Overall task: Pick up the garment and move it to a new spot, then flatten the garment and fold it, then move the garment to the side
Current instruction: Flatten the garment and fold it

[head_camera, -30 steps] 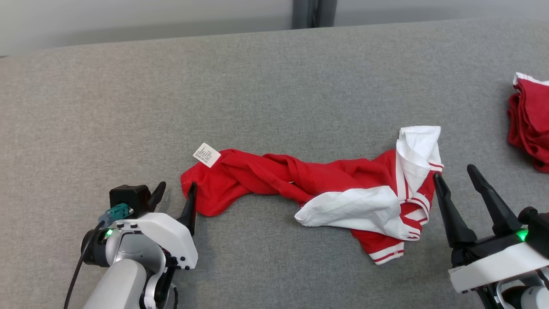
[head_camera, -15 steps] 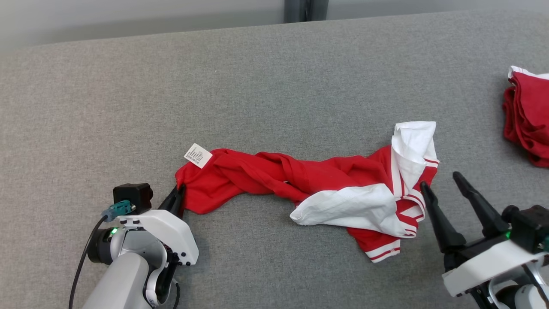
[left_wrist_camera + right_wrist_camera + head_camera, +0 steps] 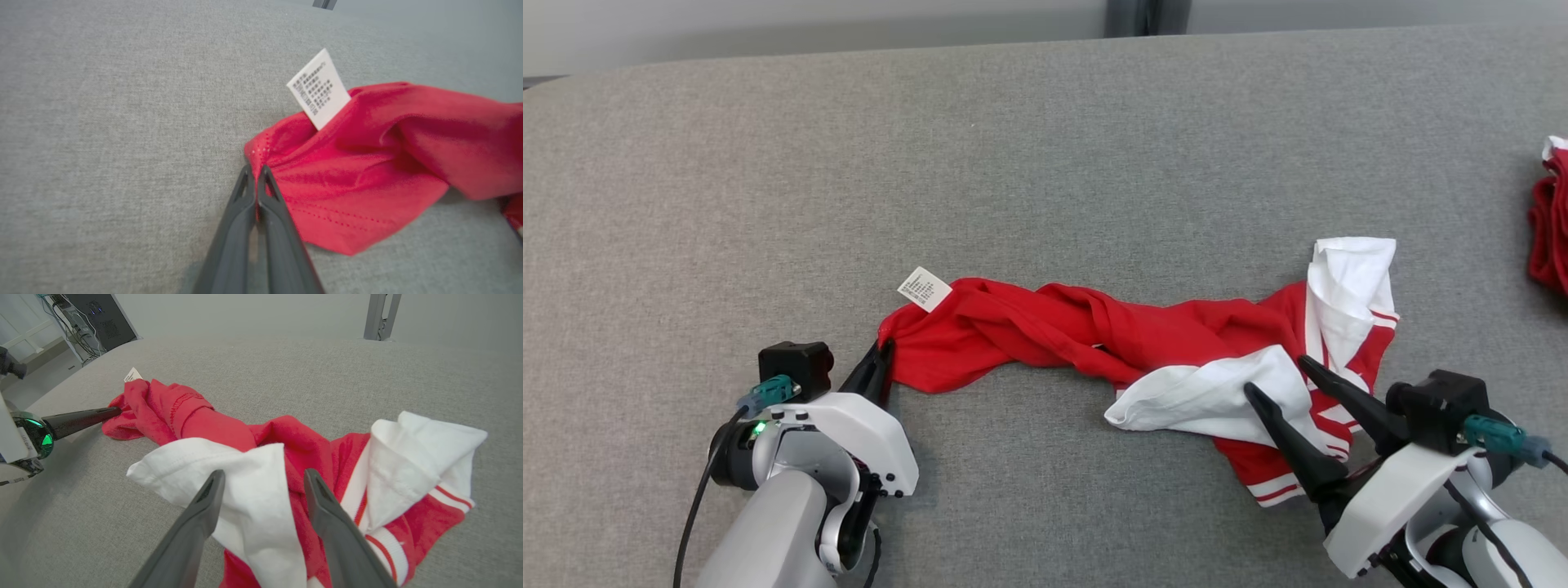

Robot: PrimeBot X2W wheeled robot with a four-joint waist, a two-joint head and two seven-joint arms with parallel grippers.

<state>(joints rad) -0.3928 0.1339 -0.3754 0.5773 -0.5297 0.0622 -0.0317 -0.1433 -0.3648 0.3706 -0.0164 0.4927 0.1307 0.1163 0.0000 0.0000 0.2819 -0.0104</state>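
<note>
Head view: a twisted red-and-white cotton garment [image 3: 1029, 335] lies along the near middle of the grey fabric-covered bench [image 3: 768, 163]. Left wrist view: the left gripper [image 3: 255, 169] is pressed together, pinching the garment's red corner hem, just below a white printed label [image 3: 318, 87]. Right wrist view: the right gripper [image 3: 264, 474] stands spread over the white fold.

A table [image 3: 1045, 163] covered in grey woven fabric is spread across the head view, its far left corner rounded. At its right edge a separate heap of red cloth [image 3: 1552, 237], trimmed in white at the top, is cut off by the frame. Beyond the far edge a dark metal post [image 3: 1147, 15] is set upright against a pale background. In the right wrist view a black computer cabinet [image 3: 106, 320] is seen on the floor past the table's corner.
</note>
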